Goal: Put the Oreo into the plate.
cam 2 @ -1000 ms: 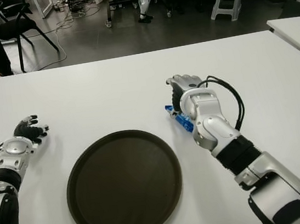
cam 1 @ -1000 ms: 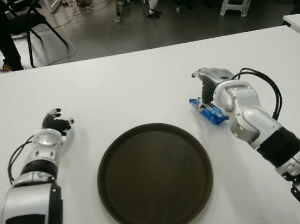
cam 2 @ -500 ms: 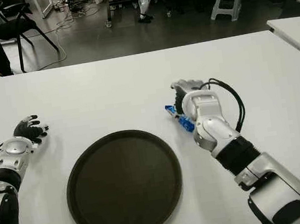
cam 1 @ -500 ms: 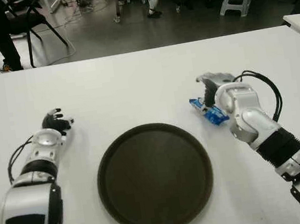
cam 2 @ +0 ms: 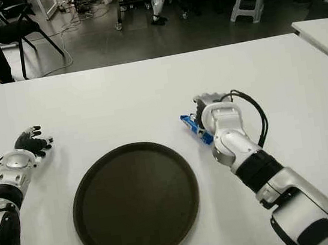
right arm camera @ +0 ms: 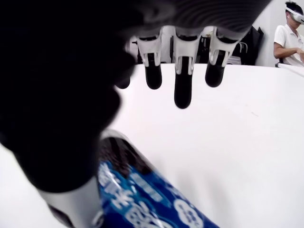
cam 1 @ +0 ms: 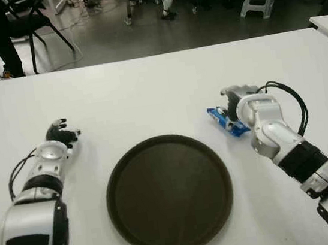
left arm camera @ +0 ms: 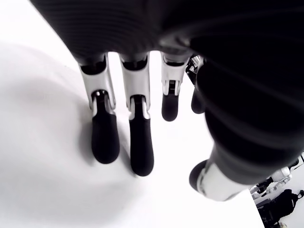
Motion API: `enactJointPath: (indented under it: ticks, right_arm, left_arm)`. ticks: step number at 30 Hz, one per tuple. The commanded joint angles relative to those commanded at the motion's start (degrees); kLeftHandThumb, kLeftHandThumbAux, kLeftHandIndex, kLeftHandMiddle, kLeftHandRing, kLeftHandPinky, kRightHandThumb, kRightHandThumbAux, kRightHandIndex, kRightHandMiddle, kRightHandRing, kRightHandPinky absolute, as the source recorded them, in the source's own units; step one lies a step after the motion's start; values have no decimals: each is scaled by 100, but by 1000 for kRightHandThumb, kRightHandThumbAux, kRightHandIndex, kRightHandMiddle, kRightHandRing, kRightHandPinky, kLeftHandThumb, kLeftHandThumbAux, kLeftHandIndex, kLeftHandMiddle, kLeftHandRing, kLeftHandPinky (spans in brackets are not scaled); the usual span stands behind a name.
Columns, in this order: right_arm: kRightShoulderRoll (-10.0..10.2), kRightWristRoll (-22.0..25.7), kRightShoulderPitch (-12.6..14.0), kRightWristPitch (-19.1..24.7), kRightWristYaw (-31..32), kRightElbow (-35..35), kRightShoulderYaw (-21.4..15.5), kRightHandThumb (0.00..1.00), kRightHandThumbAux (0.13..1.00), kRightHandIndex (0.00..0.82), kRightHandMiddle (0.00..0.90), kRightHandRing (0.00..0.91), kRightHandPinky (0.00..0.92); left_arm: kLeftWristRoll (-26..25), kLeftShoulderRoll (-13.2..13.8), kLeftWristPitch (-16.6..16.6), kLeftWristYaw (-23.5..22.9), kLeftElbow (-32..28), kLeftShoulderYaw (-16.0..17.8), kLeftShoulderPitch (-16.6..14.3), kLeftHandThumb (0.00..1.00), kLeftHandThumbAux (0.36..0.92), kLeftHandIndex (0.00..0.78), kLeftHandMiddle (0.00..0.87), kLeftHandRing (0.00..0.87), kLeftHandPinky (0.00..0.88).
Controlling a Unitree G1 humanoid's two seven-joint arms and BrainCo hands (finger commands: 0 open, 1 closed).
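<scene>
Right now your right hand [cam 1: 235, 98] hovers over the Oreo pack [cam 1: 225, 120], fingers [right arm camera: 183, 90] spread, nothing grasped (pack lies on the bench [cam 1: 148, 94], beside the plate [cam 1: 169, 192]). Left hand [cam 1: 61, 133] sits left, fingers relaxed.

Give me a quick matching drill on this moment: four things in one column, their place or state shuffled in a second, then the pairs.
Things:
1. Oreo pack
2. plate
3. left hand
4. right hand

Places or states:
A. holds nothing, near the table's left edge
B. dark, round, nothing in it
C. blue, lying on the white table right of the plate
D. fingers extended above the pack, not closed on it

Pairs: 1-C, 2-B, 3-A, 4-D
</scene>
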Motion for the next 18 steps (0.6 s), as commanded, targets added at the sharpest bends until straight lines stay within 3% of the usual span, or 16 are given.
enactJointPath:
  ticks: [5, 18]
  right_arm:
    - [30, 43, -9, -54, -172, 209, -23, 0, 921, 230, 471, 539, 544]
    - [-10, 89, -57, -228, -180, 333, -21, 0, 927, 291, 502, 560, 572]
  left_arm:
    - [31, 11, 35, 19, 8, -25, -10, 255, 784, 100, 119, 151, 189]
    - [52, 11, 19, 3, 29, -54, -9, 263, 787, 102, 120, 155, 189]
